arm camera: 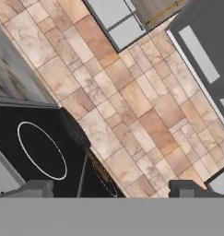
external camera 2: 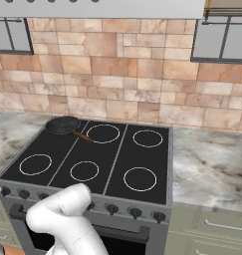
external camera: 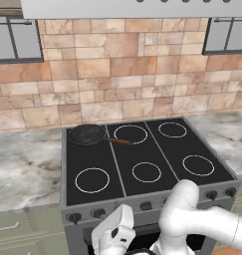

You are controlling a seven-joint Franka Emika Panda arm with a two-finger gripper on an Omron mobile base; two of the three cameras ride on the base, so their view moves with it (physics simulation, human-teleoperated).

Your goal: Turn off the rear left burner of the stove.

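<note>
**Supervisor:** State the end effector's condition.

**Operator:** In the hand view I saw the gripper (arm camera: 113, 188) with its two dark finger tips (arm camera: 37, 188) set far apart at the bottom edge, nothing between them. Jaws were spread wide and empty. In the left base view the white hand (external camera: 115, 234) sat low, in front of the stove's (external camera: 142, 149) steel front panel.

**Supervisor:** Count the items.

**Operator:** I counted six white ring burners on the black glass top, three rear and three front. One frying pan (external camera: 86, 134) with a brown handle (external camera: 120, 141) sat on the rear left burner (external camera 2: 62, 125) and covered its ring. The handle pointed toward the rear middle ring. A row of small black knobs (external camera 2: 135, 212) ran along the front panel; the arm (external camera 2: 62, 219) hid some, so I could not count them all.

**Supervisor:** Differences between views?

**Operator:** The right base view showed a counter drawer with a handle (external camera 2: 224, 226) to the right of the stove. The hand view, rolled steeply, showed one full ring (arm camera: 42, 150), tiled wall (arm camera: 132, 101) and a cabinet door (arm camera: 115, 18).
</note>
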